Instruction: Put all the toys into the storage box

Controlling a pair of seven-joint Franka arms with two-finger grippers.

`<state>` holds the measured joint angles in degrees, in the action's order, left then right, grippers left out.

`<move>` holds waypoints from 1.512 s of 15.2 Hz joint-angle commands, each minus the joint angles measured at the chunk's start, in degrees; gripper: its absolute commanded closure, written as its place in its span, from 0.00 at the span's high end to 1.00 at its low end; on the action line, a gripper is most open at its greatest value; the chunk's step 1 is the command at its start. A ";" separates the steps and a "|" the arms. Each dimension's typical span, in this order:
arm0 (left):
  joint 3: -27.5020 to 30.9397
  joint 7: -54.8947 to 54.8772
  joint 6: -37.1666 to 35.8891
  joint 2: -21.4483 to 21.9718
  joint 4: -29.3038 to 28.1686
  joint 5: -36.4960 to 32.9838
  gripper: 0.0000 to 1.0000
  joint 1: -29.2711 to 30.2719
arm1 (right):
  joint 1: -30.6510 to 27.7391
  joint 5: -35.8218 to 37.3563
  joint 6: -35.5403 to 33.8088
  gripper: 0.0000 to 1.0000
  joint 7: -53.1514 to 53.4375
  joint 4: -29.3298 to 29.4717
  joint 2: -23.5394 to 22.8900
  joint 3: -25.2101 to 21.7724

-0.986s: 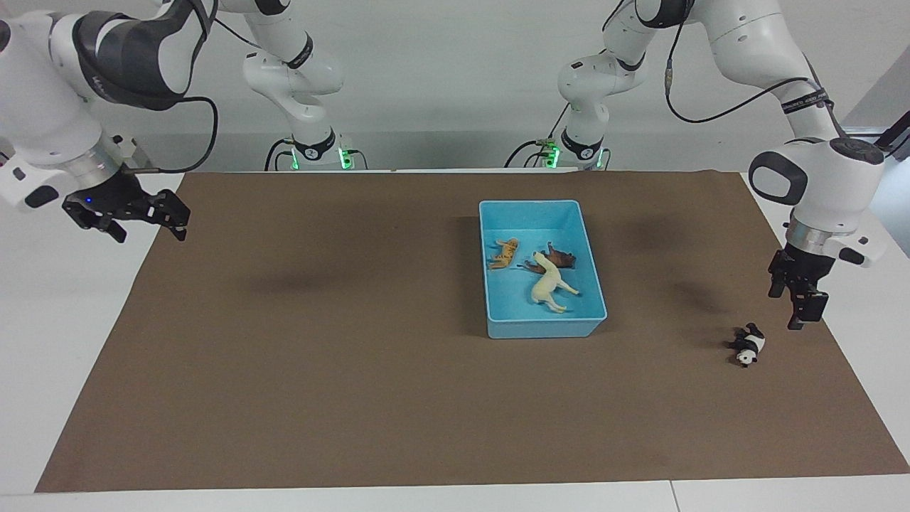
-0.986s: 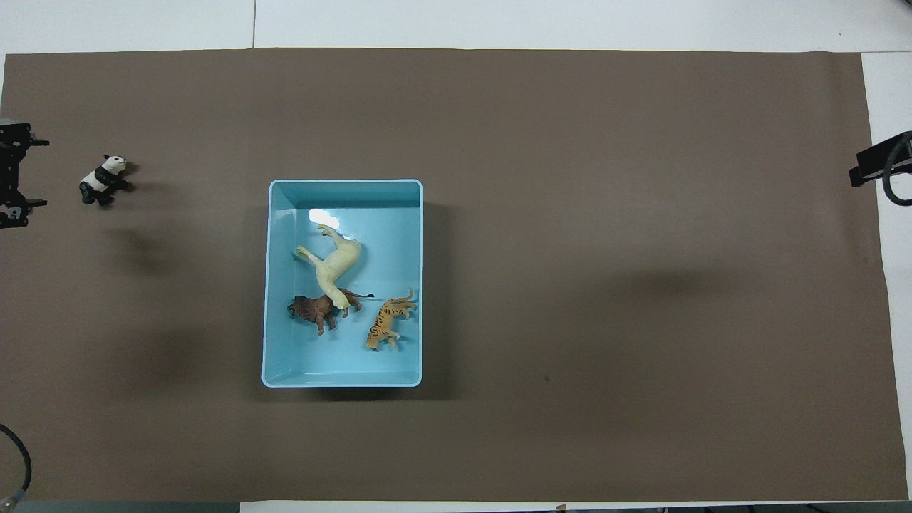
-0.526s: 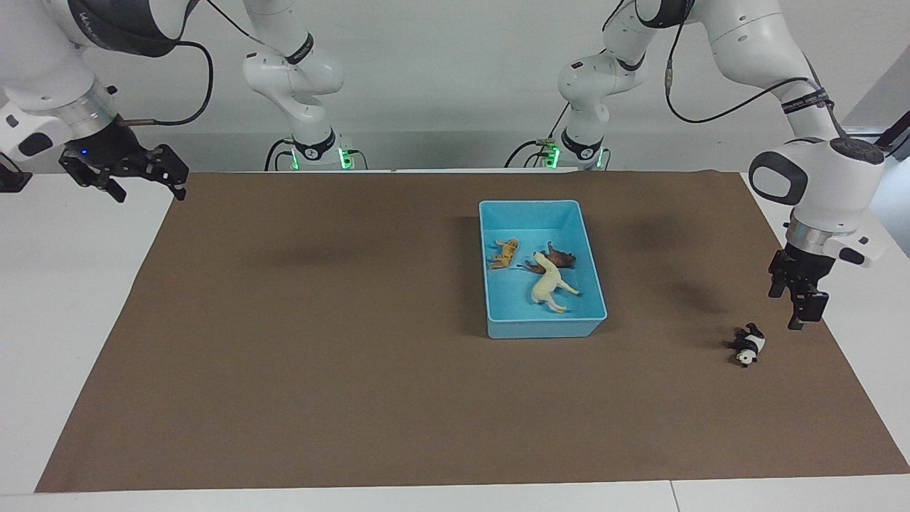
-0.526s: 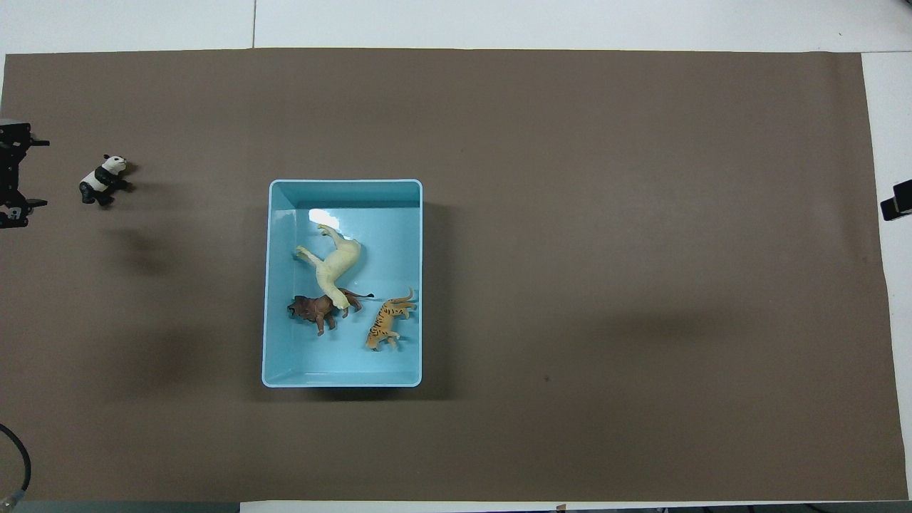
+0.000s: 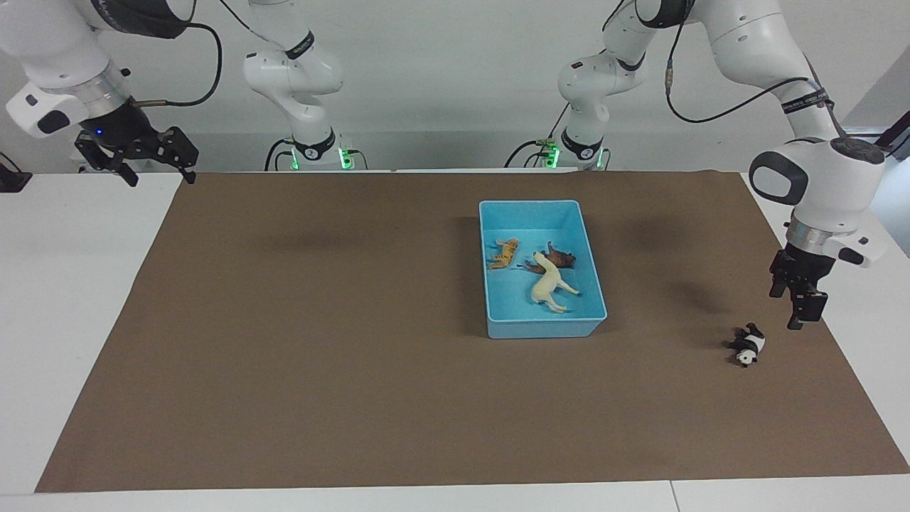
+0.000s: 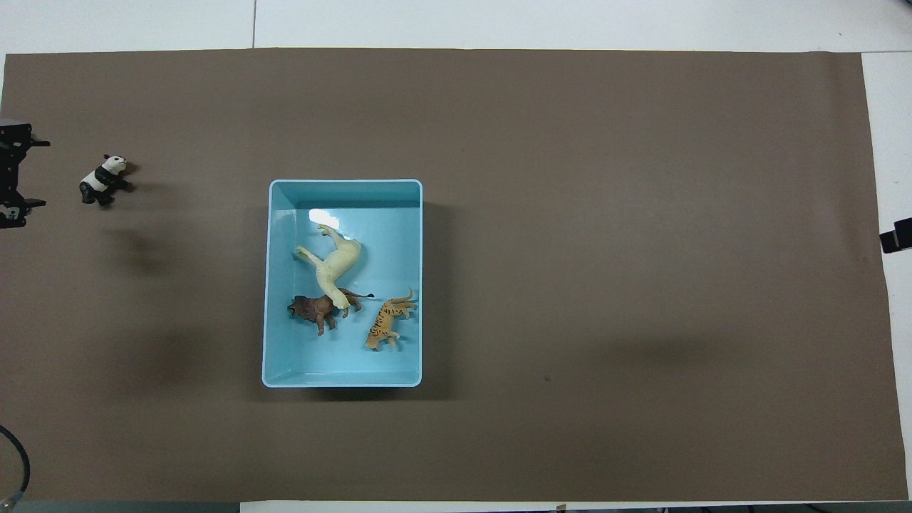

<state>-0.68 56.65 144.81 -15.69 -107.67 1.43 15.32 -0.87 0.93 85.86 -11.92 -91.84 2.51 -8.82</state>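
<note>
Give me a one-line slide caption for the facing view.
Three toy animals lie in the blue storage box; the panda remains on the brown mat beside the raised left gripper, right gripper waiting.

White rounded arm links, dark grey joint bands, black cables, black hands

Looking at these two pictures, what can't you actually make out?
- Left gripper: cut off by the overhead view's edge beside the panda.
- Right gripper: only a sliver shows at the overhead view's edge.
- Brown maned animal: partly covered by the horse in the storage box.
</note>
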 commanded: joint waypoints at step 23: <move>0.94 0.74 -4.10 -12.35 9.59 -10.92 1.00 -10.75 | -0.01 2.06 3.26 1.00 -0.56 -2.03 1.27 0.29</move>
<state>-0.29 68.36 146.51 -22.39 -103.80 -5.77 9.56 -0.79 1.92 88.05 -11.92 -92.20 2.51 -8.76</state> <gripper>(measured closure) 0.000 0.000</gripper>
